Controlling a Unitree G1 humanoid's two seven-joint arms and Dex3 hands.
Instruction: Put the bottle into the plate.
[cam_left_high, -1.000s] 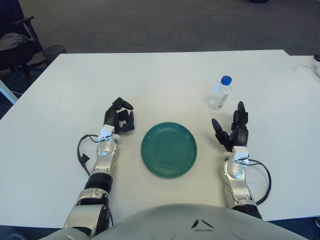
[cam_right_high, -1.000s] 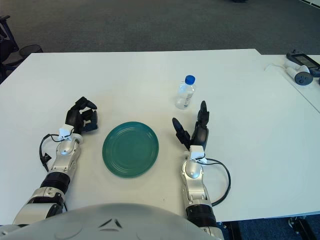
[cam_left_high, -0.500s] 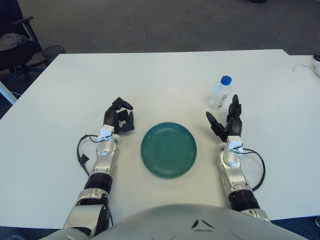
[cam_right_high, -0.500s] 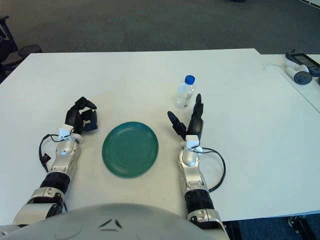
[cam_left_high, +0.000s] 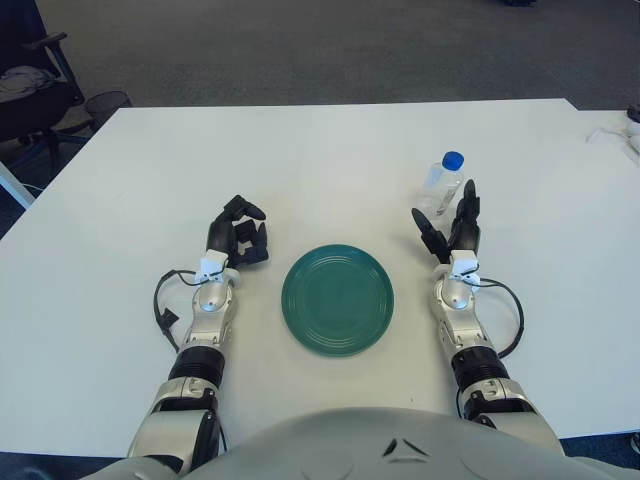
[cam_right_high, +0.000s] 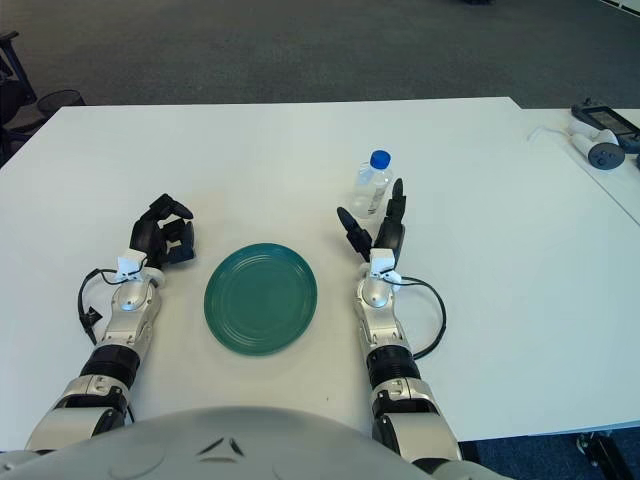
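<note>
On a white table (cam_left_high: 330, 160), the left hand (cam_left_high: 236, 232) rests with fingers curled on nothing beside a green plate (cam_left_high: 338, 299); right of it, the right hand (cam_left_high: 447, 232), fingers spread, flanks the upright bottle (cam_left_high: 440, 186) without gripping.

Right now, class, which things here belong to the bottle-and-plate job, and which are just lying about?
Belong to the job:
bottle
green plate
right hand, open, just short of the bottle

Just lying about:
left hand, idle left of the plate
handheld devices on the neighbouring table
office chair
</note>
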